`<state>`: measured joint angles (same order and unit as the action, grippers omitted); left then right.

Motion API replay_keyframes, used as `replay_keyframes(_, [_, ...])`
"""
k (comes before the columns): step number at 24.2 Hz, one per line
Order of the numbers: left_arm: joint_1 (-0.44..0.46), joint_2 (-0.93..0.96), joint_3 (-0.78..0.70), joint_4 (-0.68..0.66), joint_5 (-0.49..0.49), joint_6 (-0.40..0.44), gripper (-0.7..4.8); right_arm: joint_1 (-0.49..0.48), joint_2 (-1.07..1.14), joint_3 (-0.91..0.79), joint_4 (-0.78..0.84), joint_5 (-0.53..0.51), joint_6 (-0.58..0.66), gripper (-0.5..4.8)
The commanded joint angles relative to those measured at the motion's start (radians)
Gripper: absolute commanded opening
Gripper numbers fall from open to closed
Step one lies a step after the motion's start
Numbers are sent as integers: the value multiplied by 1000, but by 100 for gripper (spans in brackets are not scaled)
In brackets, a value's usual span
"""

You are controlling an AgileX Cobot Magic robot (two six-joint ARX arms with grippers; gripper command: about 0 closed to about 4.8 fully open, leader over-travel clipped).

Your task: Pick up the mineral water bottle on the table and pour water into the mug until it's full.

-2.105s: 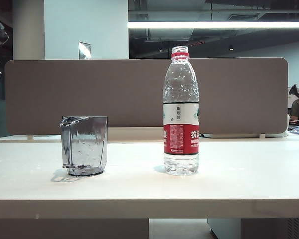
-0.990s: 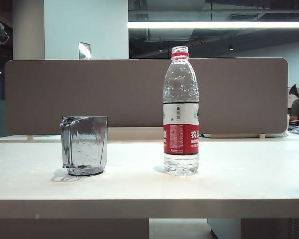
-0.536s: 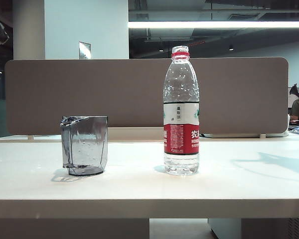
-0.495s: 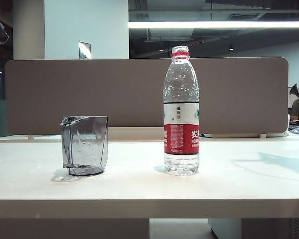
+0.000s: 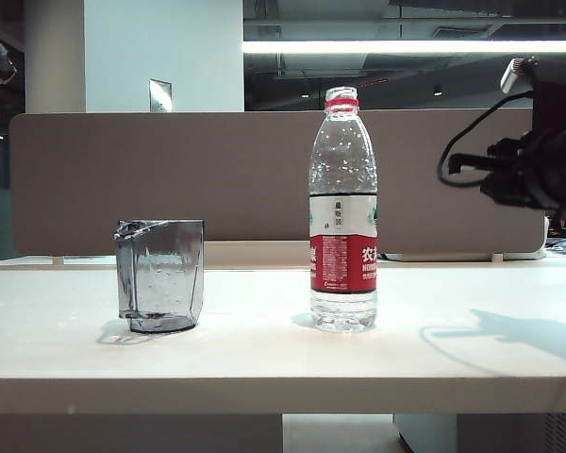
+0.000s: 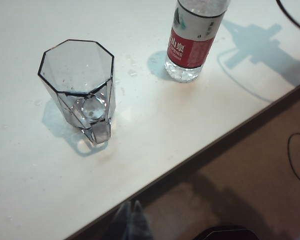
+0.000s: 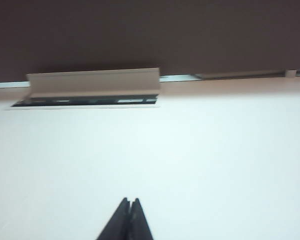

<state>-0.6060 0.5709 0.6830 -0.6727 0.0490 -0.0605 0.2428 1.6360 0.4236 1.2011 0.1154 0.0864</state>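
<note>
**Fingers pressed together on both grippers, nothing held; right arm newly arrived at table's edge**

Exterior view: pressed-together fingers not visible here, only the dark body and cables of the right arm (image 5: 538, 160), now hanging high at the right edge where a moment ago only its shadow lay on the table (image 5: 264, 363). Well apart from the mineral water bottle (image 5: 342, 212), which stands upright and uncapped near mid-table, water (image 5: 342, 311) showing clear at its base. Mug (image 5: 160, 276) upright further left, well apart from the bottle, apparently empty. Meaning for the task: approach just begun, pickup not yet made, pouring far off.

Left wrist view: left gripper (image 6: 132, 220) hanging off the front edge of the table, tips closed together, touching nothing. Mug (image 6: 80, 85) and bottle (image 6: 192, 42) both looked down on, neither disturbed.

Right wrist view: right gripper (image 7: 129, 220) over bare tabletop, tips shut tight, empty, aimed toward the divider panel (image 7: 150, 35). Bottle out of frame. Likely need: spread the fingers and swing toward the bottle.
</note>
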Motion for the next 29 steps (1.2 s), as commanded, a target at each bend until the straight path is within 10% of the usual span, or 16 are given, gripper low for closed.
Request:
replay_keyframes(1, [0, 0, 3, 8, -1, 0, -5, 84, -2, -84, 150, 96, 13, -6])
replay_keyframes(11, [0, 0, 3, 8, -3, 0, -5, 331, 30, -154, 195, 182, 23, 5])
replay_keyframes(18, [0, 0, 3, 8, -3, 0, -5, 414, 147, -119, 208, 180, 22, 194])
replay_keyframes(22, [0, 0, 3, 8, -3, 0, -5, 417, 170, -99, 208, 169, 23, 423])
replay_keyframes(29, [0, 0, 3, 8, -3, 0, -5, 417, 172, -50, 200, 129, 23, 442])
